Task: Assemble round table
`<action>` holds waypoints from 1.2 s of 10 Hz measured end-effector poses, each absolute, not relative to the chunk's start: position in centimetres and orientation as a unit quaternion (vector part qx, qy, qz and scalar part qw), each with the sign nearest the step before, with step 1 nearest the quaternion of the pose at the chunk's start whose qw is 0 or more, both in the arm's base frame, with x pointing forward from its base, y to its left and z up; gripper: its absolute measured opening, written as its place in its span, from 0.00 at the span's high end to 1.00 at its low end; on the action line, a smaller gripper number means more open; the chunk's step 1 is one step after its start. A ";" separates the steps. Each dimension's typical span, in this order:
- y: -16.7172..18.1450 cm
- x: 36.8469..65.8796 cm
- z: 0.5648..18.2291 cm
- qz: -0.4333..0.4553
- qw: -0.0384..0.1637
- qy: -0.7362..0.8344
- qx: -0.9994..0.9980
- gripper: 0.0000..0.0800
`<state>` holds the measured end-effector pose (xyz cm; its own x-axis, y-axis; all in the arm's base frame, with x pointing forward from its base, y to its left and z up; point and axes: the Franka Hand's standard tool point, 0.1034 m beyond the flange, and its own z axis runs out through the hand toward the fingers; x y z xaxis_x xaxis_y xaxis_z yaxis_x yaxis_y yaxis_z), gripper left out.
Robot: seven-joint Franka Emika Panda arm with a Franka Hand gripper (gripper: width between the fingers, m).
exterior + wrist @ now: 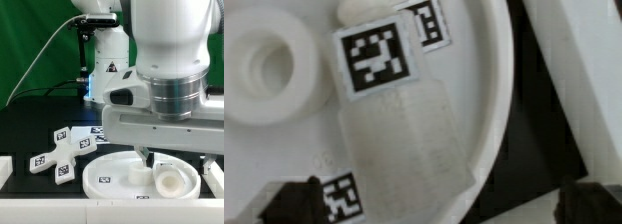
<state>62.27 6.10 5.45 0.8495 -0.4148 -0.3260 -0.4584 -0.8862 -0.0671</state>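
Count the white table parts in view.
3: cross-shaped foot piece at the exterior view's left, round disc in the middle, cylindrical post at its right edge; others may be hidden.

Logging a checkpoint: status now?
Tool open over disc rim, holding nothing. Disc lying flat. Post close by the tool, foot well apart.

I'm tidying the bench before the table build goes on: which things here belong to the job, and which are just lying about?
Job: round disc, cross-shaped foot piece, short cylindrical post.
Lying about: nothing that I can see; the white blocks at the exterior view's left and right edges are side rails of the work area's fence.
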 end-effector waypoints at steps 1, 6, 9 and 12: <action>5.9 61.6 5.6 0.199 0.071 0.223 -0.952 0.19; 5.4 62.7 4.6 0.328 0.069 0.204 -0.920 0.19; 7.7 62.6 5.3 0.313 0.061 0.189 -0.929 0.19; 7.3 62.5 4.5 0.309 0.062 0.195 -0.929 0.19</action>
<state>62.53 7.27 4.46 0.7321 -0.3247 -0.5988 -0.4011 -0.9160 0.0063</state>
